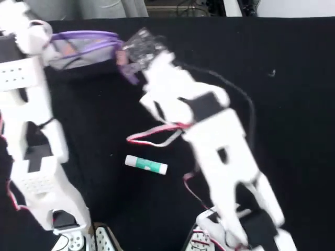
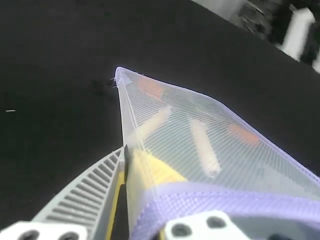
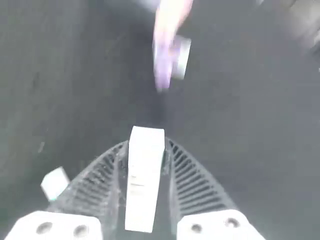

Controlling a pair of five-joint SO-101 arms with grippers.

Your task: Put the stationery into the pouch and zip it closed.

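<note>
Left pincer [image 2: 127, 162] clamped on pouch [image 2: 210, 135] edge; right pincer [image 3: 145, 142] gripped white block [image 3: 143, 190]; glue stick [image 1: 146, 164] lay on table [image 1: 282, 120].

There are two white arms, a left arm [image 1: 31, 130] and a right arm [image 1: 220, 141], one mesh pouch [image 2: 225, 165], one glue stick [image 1: 146, 164], one white block [image 3: 144, 175], and inside the pouch two pale sticks [image 2: 205, 146] [image 2: 152, 123] and two orange pieces [image 2: 150, 88] [image 2: 243, 134].
</note>
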